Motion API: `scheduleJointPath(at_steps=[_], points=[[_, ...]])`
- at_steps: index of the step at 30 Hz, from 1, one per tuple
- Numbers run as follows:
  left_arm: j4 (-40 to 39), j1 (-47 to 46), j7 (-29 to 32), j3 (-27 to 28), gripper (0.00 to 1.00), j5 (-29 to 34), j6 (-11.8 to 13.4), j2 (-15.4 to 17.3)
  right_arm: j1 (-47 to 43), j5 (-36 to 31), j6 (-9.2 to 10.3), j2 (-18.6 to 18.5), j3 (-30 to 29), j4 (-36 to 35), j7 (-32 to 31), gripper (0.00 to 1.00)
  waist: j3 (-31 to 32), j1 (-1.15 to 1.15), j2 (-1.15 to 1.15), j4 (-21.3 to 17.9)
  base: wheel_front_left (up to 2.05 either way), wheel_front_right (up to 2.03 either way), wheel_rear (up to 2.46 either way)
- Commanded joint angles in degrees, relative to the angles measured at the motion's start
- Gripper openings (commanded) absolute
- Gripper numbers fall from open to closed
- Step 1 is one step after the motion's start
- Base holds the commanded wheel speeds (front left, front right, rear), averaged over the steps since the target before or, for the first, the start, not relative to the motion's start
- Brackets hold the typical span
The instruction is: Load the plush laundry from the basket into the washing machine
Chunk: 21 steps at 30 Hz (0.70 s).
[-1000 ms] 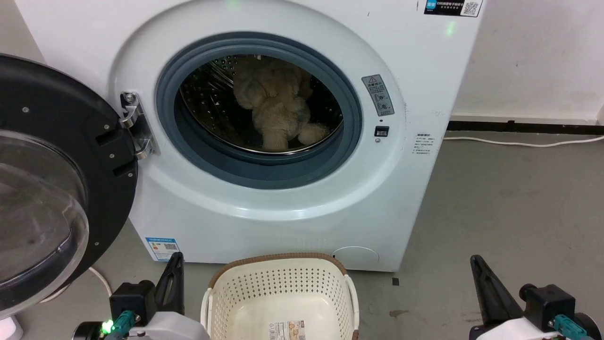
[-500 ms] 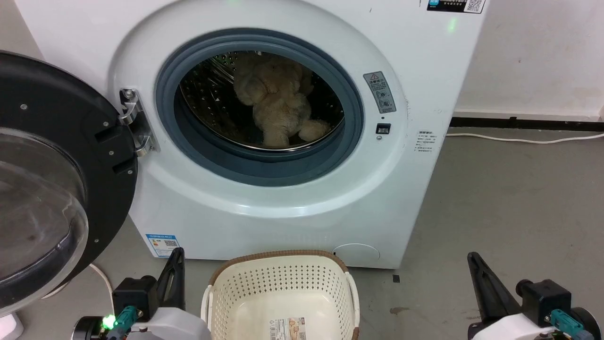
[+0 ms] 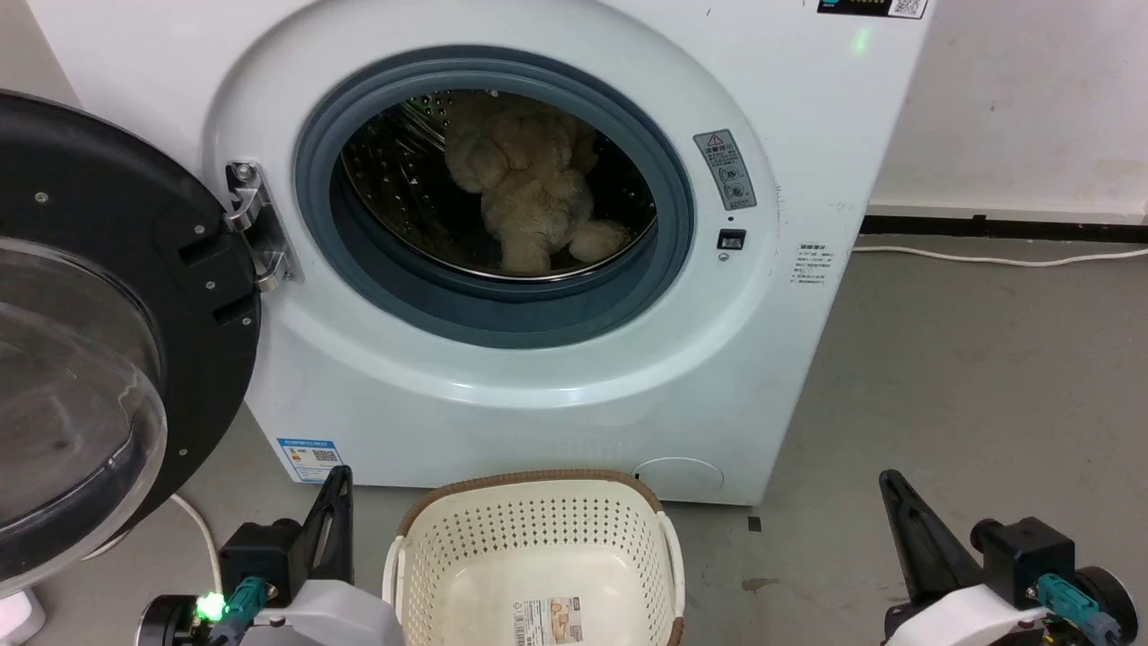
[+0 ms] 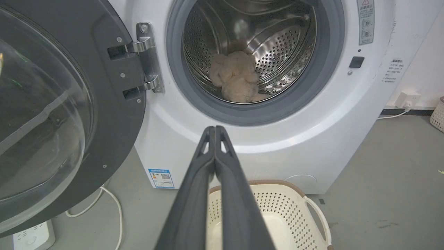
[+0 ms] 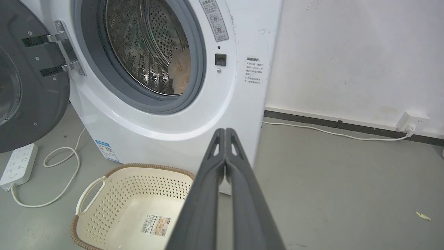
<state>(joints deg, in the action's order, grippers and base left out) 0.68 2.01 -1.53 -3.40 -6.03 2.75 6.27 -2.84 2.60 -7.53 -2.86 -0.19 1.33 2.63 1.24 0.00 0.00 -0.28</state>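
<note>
While the port rim [image 3: 493, 318] hides part of the plush laundry [image 3: 529, 202] in the washing machine [image 3: 538, 404], our left gripper [image 4: 215, 128] and right gripper [image 5: 225, 130] sit closed, empty, above grey floor [image 3: 969, 377].

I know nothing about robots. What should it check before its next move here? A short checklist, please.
1. Plush toy wholly inside the drum, clear of the grey ring: ok.
2. Basket empty but for its sticker: ok.
3. Left gripper shut, holding nothing: ok.
4. Right gripper shut, holding nothing: ok.
5. Door closed: not ok, wide open.
6. White cable out of the door's swing: cannot tell.
</note>
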Motion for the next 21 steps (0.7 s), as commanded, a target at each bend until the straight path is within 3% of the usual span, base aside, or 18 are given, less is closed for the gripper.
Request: scheduleJointPath(at_steps=[1,21], points=[[-0.3,-1.1,0.3,0.4,0.0,0.8,-0.4,-0.4,1.1,-0.5,0.03,0.0,0.0,-0.5,-0.2,0.0,-0.1,0.0,0.0,0.0,0.0,0.0,0.0],[-0.6,-1.9,1.4,3.2,0.0,5.6,-2.6,-3.2,2.7,-2.4,0.04,0.0,0.2,-1.3,-2.4,0.0,-1.2,0.0,0.0,0.3,0.0,0.0,0.0]])
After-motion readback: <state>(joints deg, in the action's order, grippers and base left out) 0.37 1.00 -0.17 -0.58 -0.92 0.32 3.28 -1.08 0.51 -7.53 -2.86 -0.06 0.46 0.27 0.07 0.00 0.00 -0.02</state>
